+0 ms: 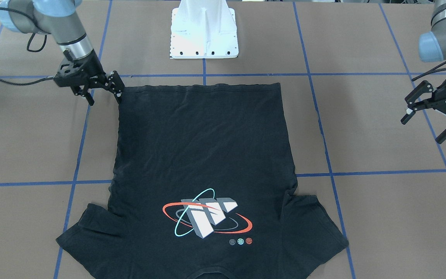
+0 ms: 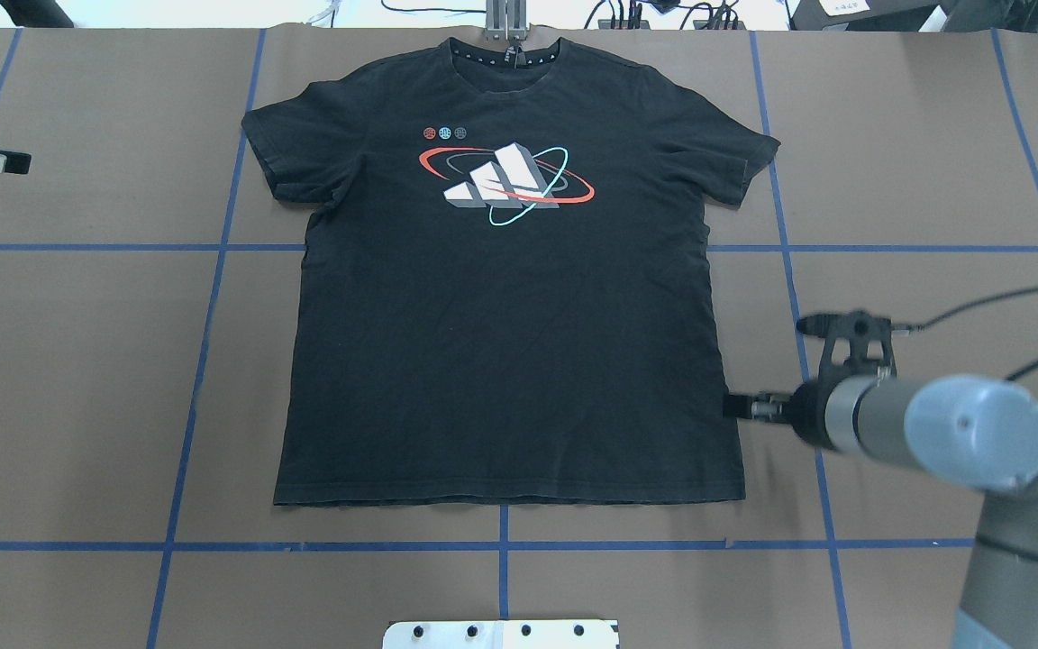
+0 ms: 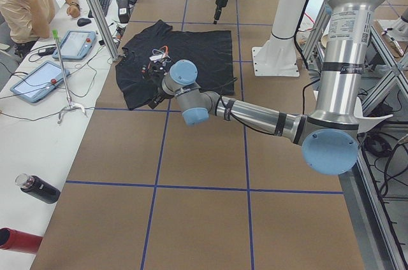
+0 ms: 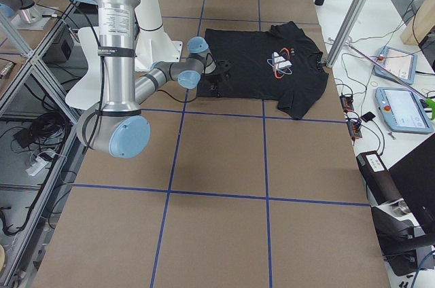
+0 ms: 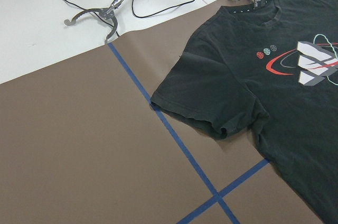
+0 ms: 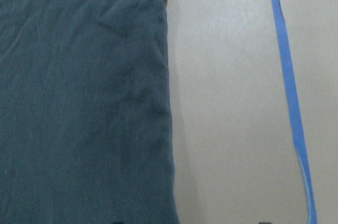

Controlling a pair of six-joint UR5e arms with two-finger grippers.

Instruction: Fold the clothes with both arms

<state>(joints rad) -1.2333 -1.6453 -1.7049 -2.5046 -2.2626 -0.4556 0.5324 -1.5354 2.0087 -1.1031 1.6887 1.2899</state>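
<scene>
The black T-shirt [image 2: 505,333] lies flat and print-up on the brown table, collar at the far edge and hem toward the robot base. It also shows in the front view [image 1: 203,162]. My right gripper [image 1: 105,99] is open and low at the shirt's hem corner on my right side, one finger beside the cloth edge; it holds nothing. The right wrist view shows that side edge of the shirt [image 6: 84,102] on bare table. My left gripper [image 1: 422,130] is open and empty, well off the shirt's other side. The left wrist view shows a sleeve [image 5: 211,102].
The white pedestal base [image 1: 204,35] stands just behind the hem. Blue tape lines [image 2: 213,270] grid the table. A side bench holds tablets, a metal stand [image 3: 67,85] and bottles [image 3: 38,188], with a seated operator [image 3: 25,2].
</scene>
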